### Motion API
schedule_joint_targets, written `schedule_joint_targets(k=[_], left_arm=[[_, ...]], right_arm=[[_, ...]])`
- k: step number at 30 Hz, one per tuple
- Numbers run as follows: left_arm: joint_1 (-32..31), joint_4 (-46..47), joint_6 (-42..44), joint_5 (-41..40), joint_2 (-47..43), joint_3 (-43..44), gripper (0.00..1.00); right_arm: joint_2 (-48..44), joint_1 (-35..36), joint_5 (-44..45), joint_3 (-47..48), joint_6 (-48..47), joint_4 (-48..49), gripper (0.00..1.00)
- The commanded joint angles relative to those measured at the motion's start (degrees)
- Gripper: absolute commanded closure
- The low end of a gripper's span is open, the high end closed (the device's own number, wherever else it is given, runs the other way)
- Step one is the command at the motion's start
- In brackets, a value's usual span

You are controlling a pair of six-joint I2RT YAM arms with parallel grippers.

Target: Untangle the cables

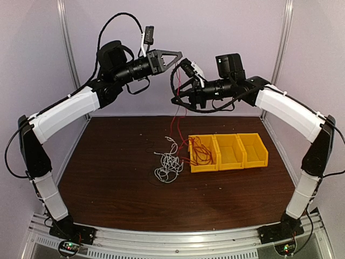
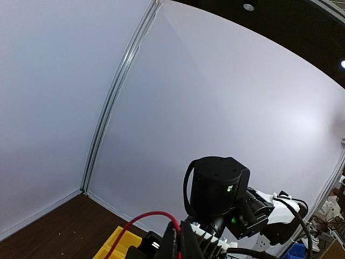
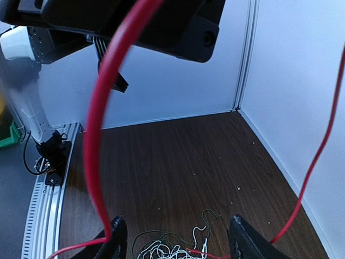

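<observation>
**Red cable held high above the clump**

The right gripper (image 3: 178, 237) is seen with its jaws wide apart. The red cable (image 3: 99, 135) is hooked against one finger (image 3: 116, 243) rather than pinched, probably so that it can be drawn up out of the rest. The left gripper (image 1: 171, 55), just above, is clamped on it. Far below the jaws the white cable (image 1: 168, 164) lies bunched on the table (image 1: 108, 178), and red loops are gathered in the bin (image 1: 229, 166) compartment almost straight beneath.
</observation>
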Motion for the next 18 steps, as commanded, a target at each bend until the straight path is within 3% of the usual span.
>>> schedule_joint_targets(k=[1, 6, 11, 18], left_arm=[[-0.26, 3.41, -1.02, 1.2, -1.3, 0.4, 1.0], [-0.26, 4.79, -0.9, 1.09, -2.58, -1.8, 1.0], [-0.26, 1.76, 2.82, -1.34, -3.51, -3.14, 1.0], [-0.26, 2.14, 4.28, -1.73, -4.06, -7.02, 1.0]], right_arm=[[1.15, 0.79, 2.31, 2.64, 0.53, 0.6, 0.37], [0.43, 0.64, 5.14, 3.11, -1.68, -1.91, 0.44], [-6.66, 0.28, 10.72, -1.42, -10.74, -8.2, 0.45], [-12.21, -2.48, 13.09, -4.76, -15.28, -13.09, 0.27]])
